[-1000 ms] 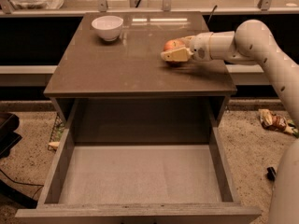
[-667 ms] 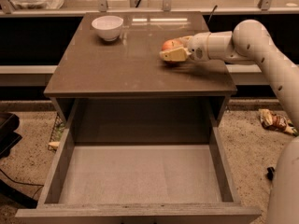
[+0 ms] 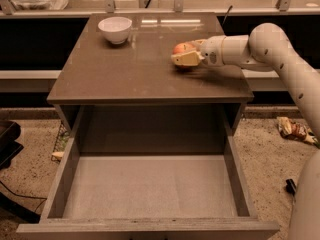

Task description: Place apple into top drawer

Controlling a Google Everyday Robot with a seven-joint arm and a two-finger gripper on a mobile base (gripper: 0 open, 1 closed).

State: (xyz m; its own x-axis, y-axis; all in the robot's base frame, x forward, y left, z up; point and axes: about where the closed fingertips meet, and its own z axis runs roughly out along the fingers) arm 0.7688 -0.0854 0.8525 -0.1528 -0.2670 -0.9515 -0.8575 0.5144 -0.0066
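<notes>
Cabinet top (image 3: 125, 74): white bowl (image 3: 115, 29) back-left, gripper (image 3: 184, 55) clamped on apple (image 3: 180, 48) nr right edge. Top drawer (image 3: 150, 189) pulled out below front edge, grey bottom in full view.

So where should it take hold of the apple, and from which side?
Across the apple's round middle, coming in level from the picture's right. It is round all over, so any width serves. It is near the right edge of the cabinet top, and the gripper is at it on that side. The white bowl stands well away.
</notes>
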